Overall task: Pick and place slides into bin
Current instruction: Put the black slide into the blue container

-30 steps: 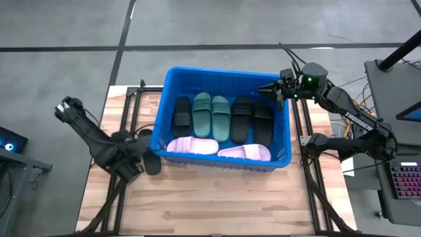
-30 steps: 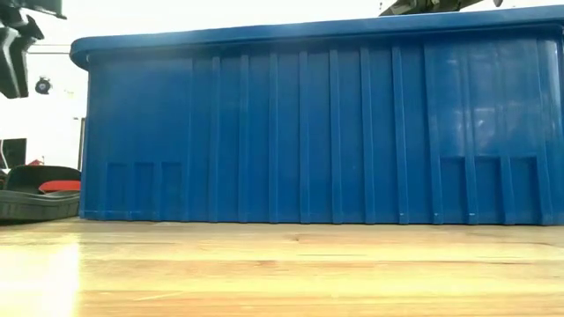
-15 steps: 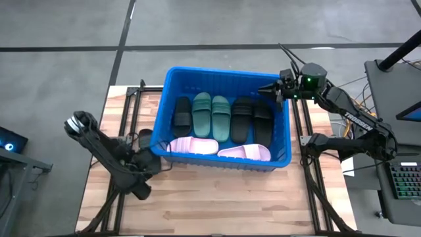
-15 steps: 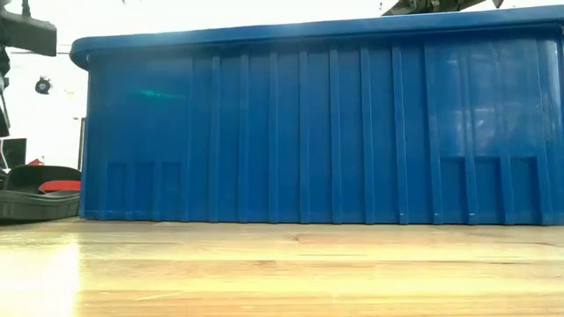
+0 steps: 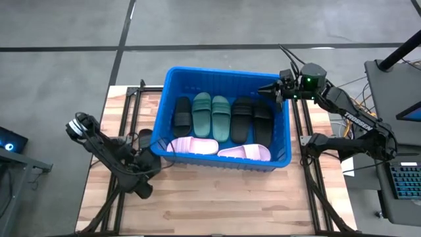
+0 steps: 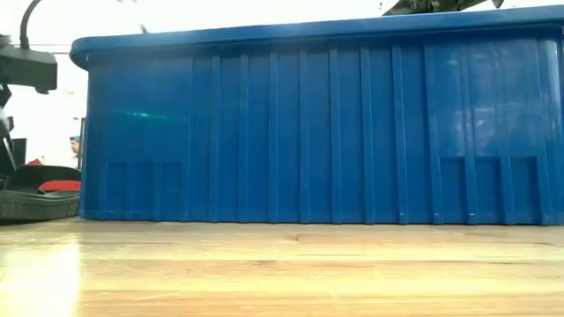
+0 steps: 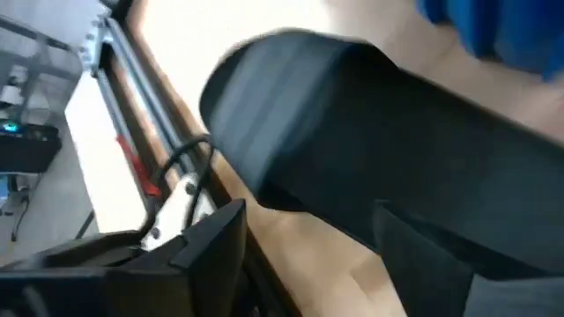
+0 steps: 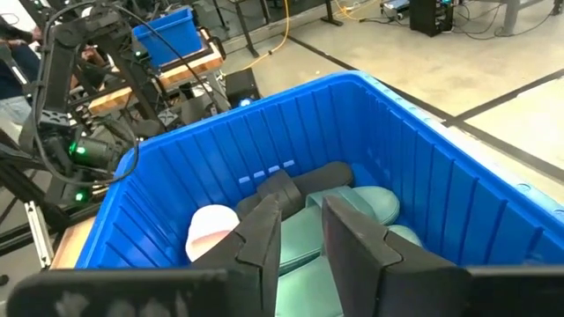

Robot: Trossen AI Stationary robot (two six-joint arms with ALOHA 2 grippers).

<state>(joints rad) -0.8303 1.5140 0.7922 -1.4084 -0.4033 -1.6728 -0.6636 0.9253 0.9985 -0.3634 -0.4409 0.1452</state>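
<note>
- bin (image 5: 164, 105) sits mid-table with seven slides (image 5: 220, 117) inside: pink, green and black
- last black slide (image 5: 145, 138) is on the table just left of the bin
- left gripper (image 5: 150, 166) low by that slide, its jaws opening
- right gripper (image 5: 271, 87) over the bin's far right corner, fingers slightly apart, holding nothing

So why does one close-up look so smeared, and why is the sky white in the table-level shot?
Left wrist view: motion blur smears the black sandal. Low view: bright backlight blows out the background above the blue bin; glare on the table.
</note>
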